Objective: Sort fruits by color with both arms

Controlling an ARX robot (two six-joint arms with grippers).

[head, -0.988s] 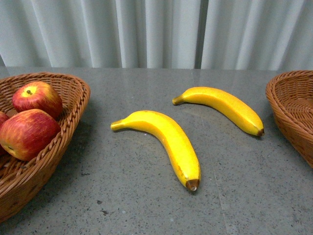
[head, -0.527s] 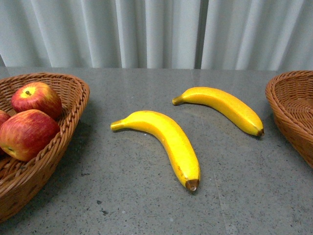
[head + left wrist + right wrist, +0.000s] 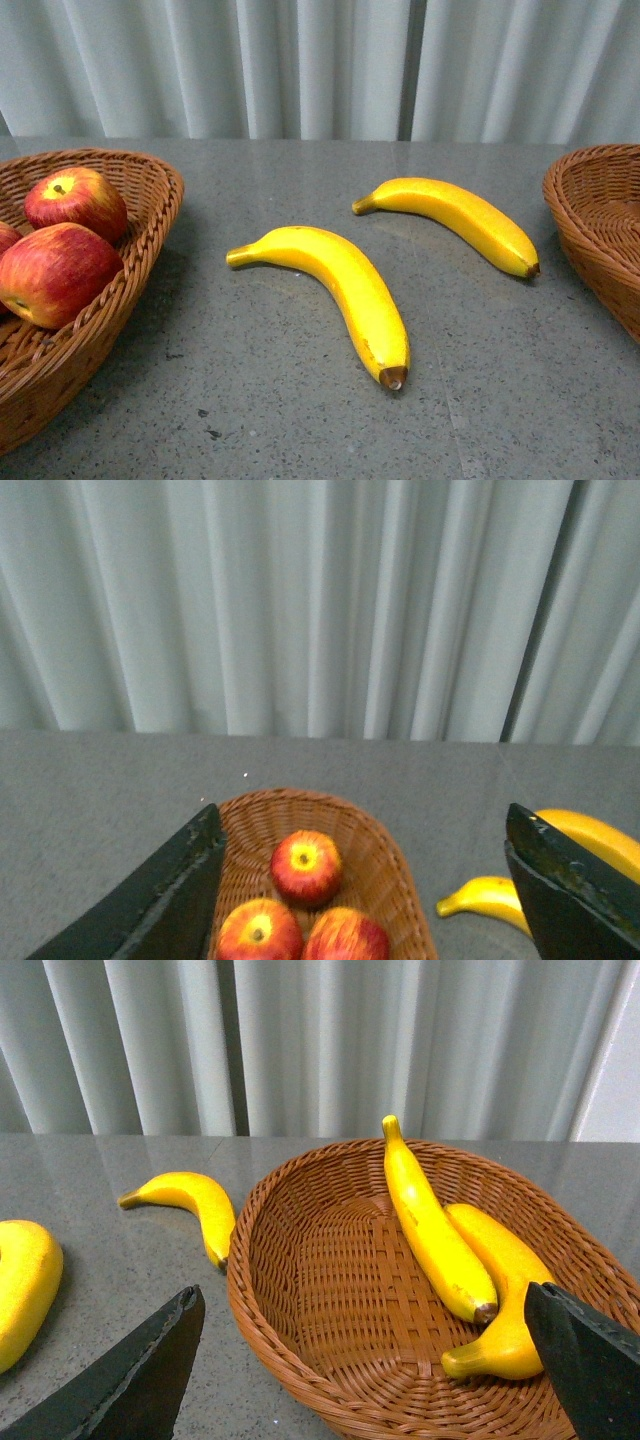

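Listing the contents of the grey table [image 3: 250, 420], left to right.

- Left wicker basket [image 3: 150, 235]: three red apples, namely the far apple [image 3: 75, 200], the near apple [image 3: 55, 272], and a third apple [image 3: 258, 932] that the front view shows only at its left edge.
- Table middle: the near banana [image 3: 345, 285] and the far banana [image 3: 455, 218] lie well apart on the bare surface, outside both baskets.
- Right wicker basket [image 3: 300, 1260]: a long banana [image 3: 430, 1230] touches a curved banana [image 3: 505, 1300] on the basket floor.
- Left gripper [image 3: 363, 820]: above the apple basket, fingers spread wide, grasping nothing.
- Right gripper [image 3: 362, 1300]: above the right basket, fingers likewise spread, empty.
- A pale curtain [image 3: 320, 60] hangs behind.
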